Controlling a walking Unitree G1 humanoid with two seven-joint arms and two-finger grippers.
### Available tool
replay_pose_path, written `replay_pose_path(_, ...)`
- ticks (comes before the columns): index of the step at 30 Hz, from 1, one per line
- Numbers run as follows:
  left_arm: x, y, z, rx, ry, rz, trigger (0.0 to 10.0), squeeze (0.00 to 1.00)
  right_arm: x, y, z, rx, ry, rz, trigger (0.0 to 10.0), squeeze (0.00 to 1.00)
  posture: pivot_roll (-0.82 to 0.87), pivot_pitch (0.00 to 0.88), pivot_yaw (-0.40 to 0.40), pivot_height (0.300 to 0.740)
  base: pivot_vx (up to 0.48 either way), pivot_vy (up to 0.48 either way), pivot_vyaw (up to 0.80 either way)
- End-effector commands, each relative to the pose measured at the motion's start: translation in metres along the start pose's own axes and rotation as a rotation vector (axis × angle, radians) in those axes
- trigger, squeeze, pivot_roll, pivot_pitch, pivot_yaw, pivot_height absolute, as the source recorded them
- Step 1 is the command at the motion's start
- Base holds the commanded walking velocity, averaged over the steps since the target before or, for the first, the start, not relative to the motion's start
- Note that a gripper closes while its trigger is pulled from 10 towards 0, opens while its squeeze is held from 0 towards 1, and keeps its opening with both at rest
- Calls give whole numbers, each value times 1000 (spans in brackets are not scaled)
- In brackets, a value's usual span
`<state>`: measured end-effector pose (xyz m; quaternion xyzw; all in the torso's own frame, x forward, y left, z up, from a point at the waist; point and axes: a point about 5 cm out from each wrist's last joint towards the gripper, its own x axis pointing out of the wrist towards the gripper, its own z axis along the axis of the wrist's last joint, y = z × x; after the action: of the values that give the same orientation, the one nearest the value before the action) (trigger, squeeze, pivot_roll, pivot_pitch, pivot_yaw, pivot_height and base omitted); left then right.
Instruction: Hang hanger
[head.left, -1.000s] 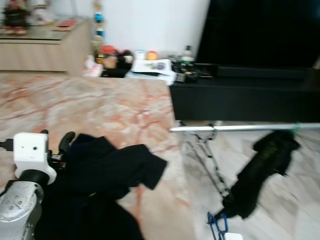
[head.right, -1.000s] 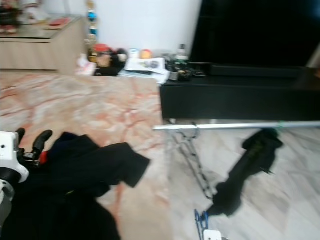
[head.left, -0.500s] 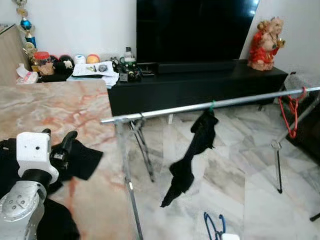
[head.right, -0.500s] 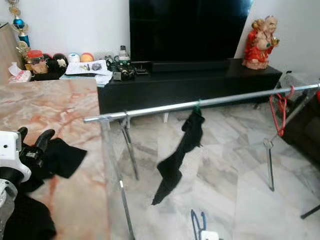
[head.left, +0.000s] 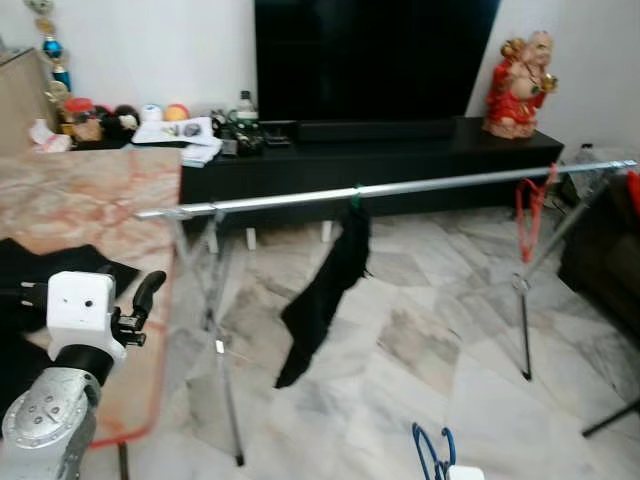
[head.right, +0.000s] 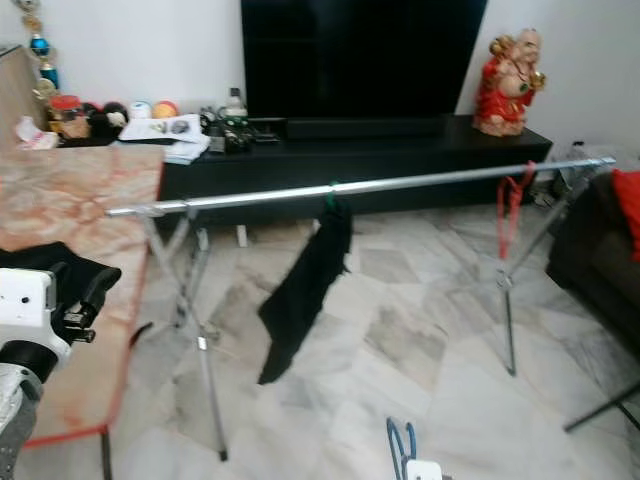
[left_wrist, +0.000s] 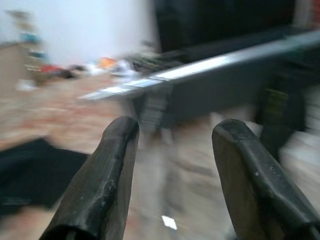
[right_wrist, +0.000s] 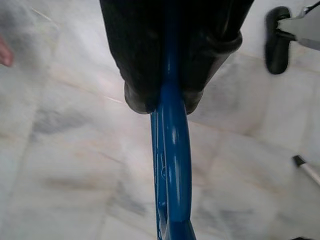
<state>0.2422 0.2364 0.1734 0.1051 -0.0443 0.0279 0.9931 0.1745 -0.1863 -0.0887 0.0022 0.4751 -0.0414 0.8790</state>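
A blue hanger (right_wrist: 171, 165) is clamped between the black fingers of my right gripper (right_wrist: 165, 97); its top (head.left: 433, 452) pokes up at the bottom edge of the eye views. Ahead stands a silver clothes rail (head.left: 400, 188) on folding legs. A black garment (head.left: 322, 300) hangs from its middle and a red hanger (head.left: 529, 212) near its right end. My left gripper (left_wrist: 172, 150) is open and empty, raised at the lower left (head.left: 140, 300) beside the marble table.
A marble table (head.left: 90, 190) with black clothes (head.left: 40, 268) on it stands at the left. A black TV cabinet (head.left: 400, 160) with a red figurine (head.left: 518, 85) runs along the far wall. A dark sofa edge (head.left: 610, 260) is at the right. The floor is grey marble tile.
The camera has swung right, so the table slid left and the whole rail now sits centred. Both grippers have moved; the blue hanger stays gripped.
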Motion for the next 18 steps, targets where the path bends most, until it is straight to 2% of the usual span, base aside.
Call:
replay_pose_path(1,-3,-2,-13,8,54,-30,10000,0,0,5,1,17,-6,12,10000,0,269,0,6,740,0,0,0)
replay_pose_path(6,-16,-2,-51,14,199,-66,10000,0,0,5,1,18,-7,12,10000,0,266,0,8,740,0,0,0)
replay_pose_path(7,-16,-2,-51,14,199,-66,10000,0,0,5,1,18,-7,12,10000,0,266,0,8,740,0,0,0)
replay_pose_path(8,-26,-3,-74,29,299,-101,10000,0,0,5,1,18,-8,10,10000,0,265,0,9,740,0,0,0)
replay_pose_path(11,-42,-12,-108,61,444,-229,10000,0,0,5,1,16,-8,7,10000,0,271,0,6,740,0,0,0)
replay_pose_path(15,-57,-20,-137,102,565,-324,10000,0,0,5,2,15,-8,7,10000,0,269,0,8,740,0,0,0)
replay_pose_path(16,-57,-20,-137,102,565,-324,10000,0,0,5,2,15,-8,7,10000,0,269,0,8,740,0,0,0)
replay_pose_path(18,-72,-21,-167,111,690,-334,10000,0,0,5,2,18,-9,7,10000,0,264,0,8,740,0,0,0)
